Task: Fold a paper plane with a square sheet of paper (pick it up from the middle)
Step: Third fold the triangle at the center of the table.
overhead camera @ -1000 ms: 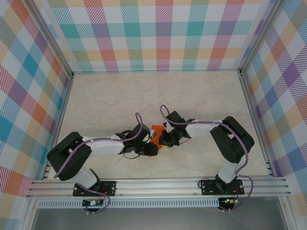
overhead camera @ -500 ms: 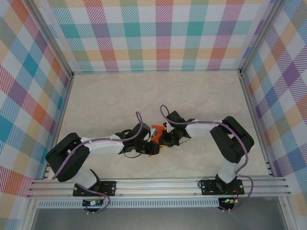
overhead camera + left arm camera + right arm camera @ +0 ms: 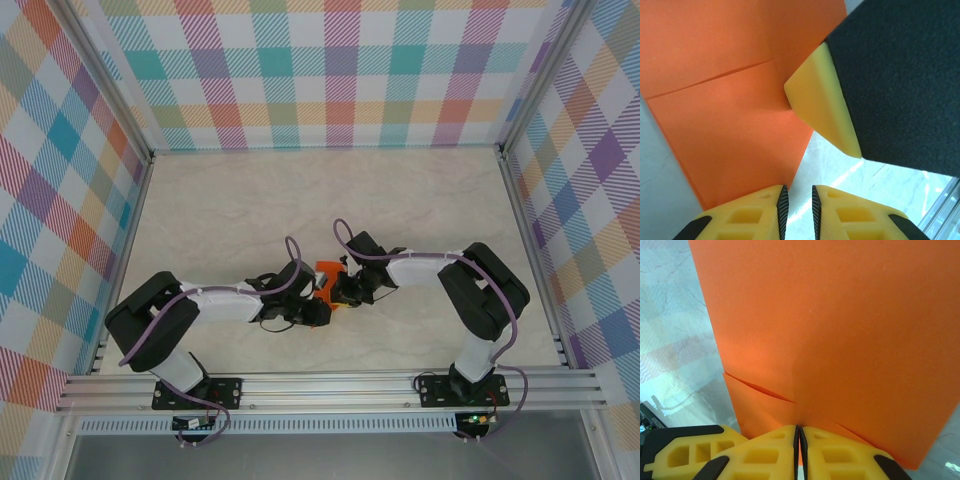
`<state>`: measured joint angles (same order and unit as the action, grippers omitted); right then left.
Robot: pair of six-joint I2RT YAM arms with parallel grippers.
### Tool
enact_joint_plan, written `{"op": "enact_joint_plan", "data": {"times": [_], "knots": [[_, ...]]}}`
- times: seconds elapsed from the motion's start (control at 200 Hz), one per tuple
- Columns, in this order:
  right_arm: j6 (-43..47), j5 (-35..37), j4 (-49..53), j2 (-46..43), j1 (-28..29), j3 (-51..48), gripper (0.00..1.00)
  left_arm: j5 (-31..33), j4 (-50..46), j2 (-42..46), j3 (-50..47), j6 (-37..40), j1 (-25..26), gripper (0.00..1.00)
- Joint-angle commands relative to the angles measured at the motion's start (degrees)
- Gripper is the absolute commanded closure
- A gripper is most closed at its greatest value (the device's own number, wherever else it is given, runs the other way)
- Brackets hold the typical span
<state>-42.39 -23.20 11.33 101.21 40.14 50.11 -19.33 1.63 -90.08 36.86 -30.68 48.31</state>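
orange paper (image 3: 322,269), mostly hidden btwn arms

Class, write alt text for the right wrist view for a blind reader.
A thin bright orange paper sheet lies under the tips of the shut, yellow-fingered right gripper. A fold line crosses its lower left; pale marbled table shows beside it.
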Motion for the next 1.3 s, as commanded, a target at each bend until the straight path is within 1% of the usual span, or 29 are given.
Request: {"op": "enact_joint_plan", "data": {"times": [0.0, 0.19, 0.4, 0.63, 0.8, 0.855, 0.95, 1.06, 1.115, 1.18, 1.295], "knots": [[1.44, 4.26, 4.38, 2.85, 0.19, -0.27, 0.87, 2.68, -2.98, 1.14, -2.86, -0.61, 0.39, 0.77], [1.52, 4.63, 4.76, 3.12, 0.2, -0.01, 0.87, 3.34, -4.17, 3.77, -4.92, -0.96, 0.38, 0.77], [1.52, 5.01, 5.19, 3.03, 0.2, 0.17, 0.87, 2.69, -3.97, 6.28, -7.46, -1.99, 0.38, 0.77], [1.52, 5.09, 5.44, 3.03, 0.2, 0.34, 0.87, 1.45, -4.59, 6.23, -8.67, -2.16, 0.39, 0.76], [1.43, 5.18, 5.61, 3.03, 0.2, 0.34, 0.87, 3.74, -8.53, 6.3, -8.31, -2.44, 0.43, 0.76], [1.48, 5.18, 5.68, 3.11, 0.16, 0.52, 0.87, 3.12, -8.42, 6.64, -8.43, -3.07, 0.38, 0.77], [1.43, 5.27, 5.65, 3.12, 0.2, 0.51, 0.87, 0.02, -4.94, 9.52, -8.42, -4.57, 0.38, 0.77], [1.35, 5.21, 5.49, 3.63, 0.2, 0.6, 0.87, 2.36, -7.43, 13.34, -4.99, -4.91, 0.28, 0.77], [1.26, 5.05, 5.38, 3.92, 0.2, 0.7, 0.87, 3.4, -6.98, 14.78, -3.13, -6.14, -0.01, 0.76], [1.17, 5.01, 5.27, 4.16, 0.2, 0.83, 0.87, 2.76, -3.96, 15.28, -1.82, -9.04, -0.27, 0.75], [1.22, 5.09, 5.48, 4.02, 0.19, 1.05, 0.87, 1.18, -0.14, 12.36, -0.5, -14.25, -0.29, 0.75]]}}
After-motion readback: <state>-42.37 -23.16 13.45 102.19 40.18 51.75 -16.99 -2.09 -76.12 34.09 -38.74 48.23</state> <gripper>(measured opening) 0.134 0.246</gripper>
